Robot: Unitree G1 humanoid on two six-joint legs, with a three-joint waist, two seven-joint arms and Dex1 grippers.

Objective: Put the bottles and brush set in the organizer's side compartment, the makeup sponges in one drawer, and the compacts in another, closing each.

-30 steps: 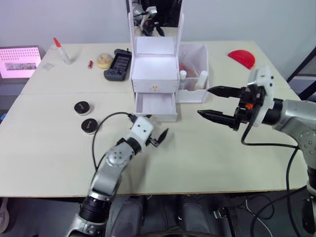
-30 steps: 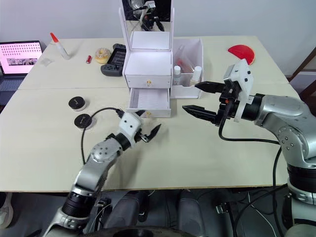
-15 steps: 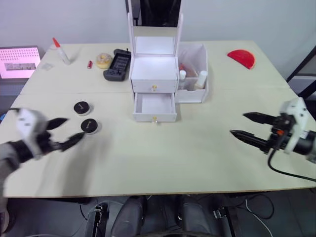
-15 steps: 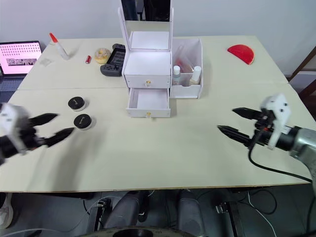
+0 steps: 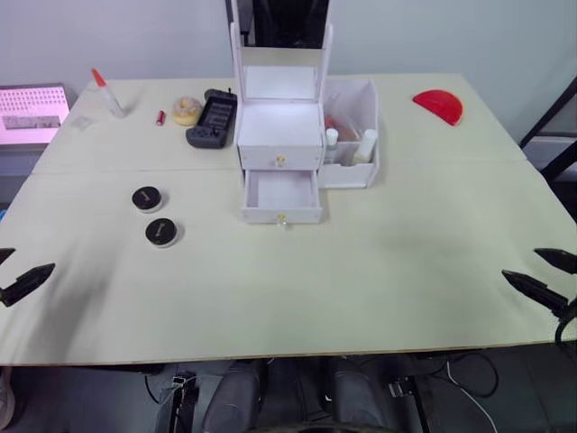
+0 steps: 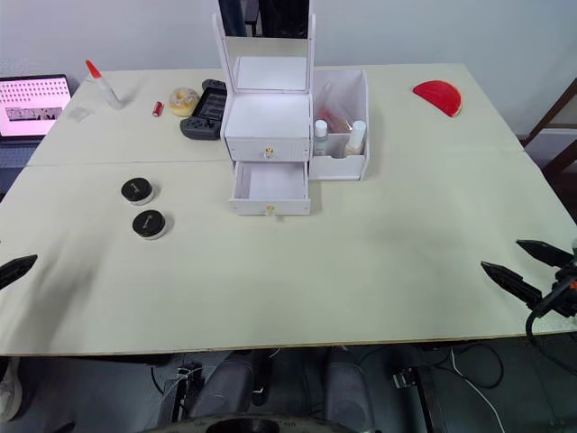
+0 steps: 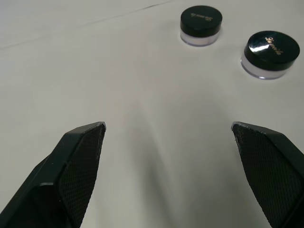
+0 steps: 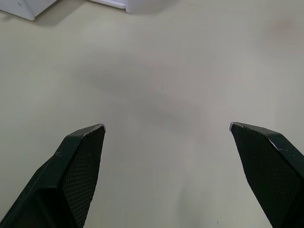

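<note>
Pale, matte tabletop [image 5: 361,271] runs wide under a plain grey wall, a seam crossing it beneath the white plastic organizer [image 5: 281,135], whose upright framed mirror [image 5: 279,68] rises at the back. The lower of its two stacked drawers [image 5: 282,194] stands pulled out and looks empty, the upper one flush and shut. On the organizer's right, the side compartment [image 5: 356,135] holds two white-capped bottles [image 5: 350,144] upright; something reddish behind them is too small to make out. Two round black compacts [image 5: 155,215] with glossy lids and clear bases sit well apart from the organizer on its left, near each other but not touching. Along the far edge lie a thin white tube with a red tip [image 5: 106,90], a yellowish ring-shaped roll [image 5: 187,110], a black rectangular device [image 5: 213,117] and a red half-disc [image 5: 439,106]. Half a second ago both arms reached well over the table; now the left gripper [image 5: 13,275] and the right gripper [image 5: 545,275] have drawn back to the table's side edges, each with its textured black fingers [image 7: 76,166] spread wide and holding nothing.
</note>
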